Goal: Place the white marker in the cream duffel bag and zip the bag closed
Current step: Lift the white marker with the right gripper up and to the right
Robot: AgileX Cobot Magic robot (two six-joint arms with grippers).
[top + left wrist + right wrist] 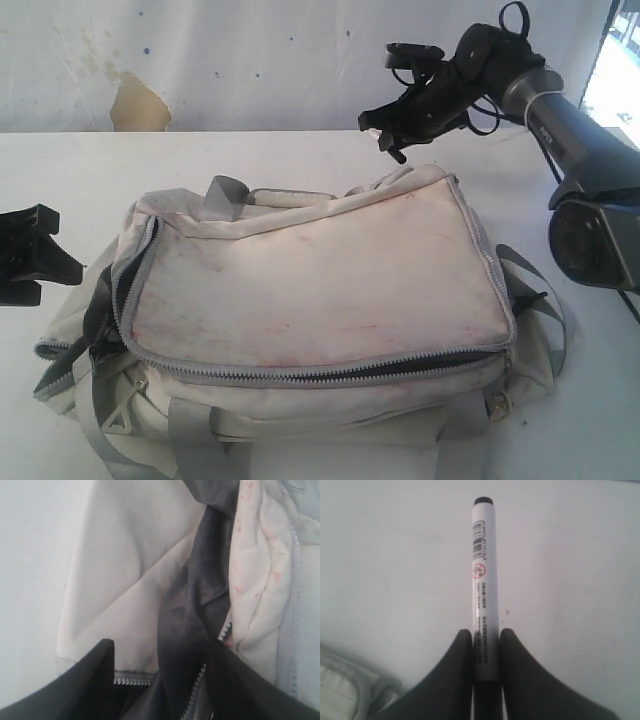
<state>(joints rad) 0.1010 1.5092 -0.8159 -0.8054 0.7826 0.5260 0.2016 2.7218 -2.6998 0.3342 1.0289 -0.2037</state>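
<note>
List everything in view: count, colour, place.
cream duffel bag: one, grubby cream with grey zips and straps, lying in the middle of the table, zip partly open.
white marker: one, white with a black end, clamped in the right gripper.
table: one, white, under the bag.
wall: one, whitish with a tan patch, beyond the table.
left gripper: one, black, open, at the bag's left end by the open zip.
right gripper: one, black, raised beyond the bag's right end.

Duffel bag on table; marker in right claw, behind bag.
</note>
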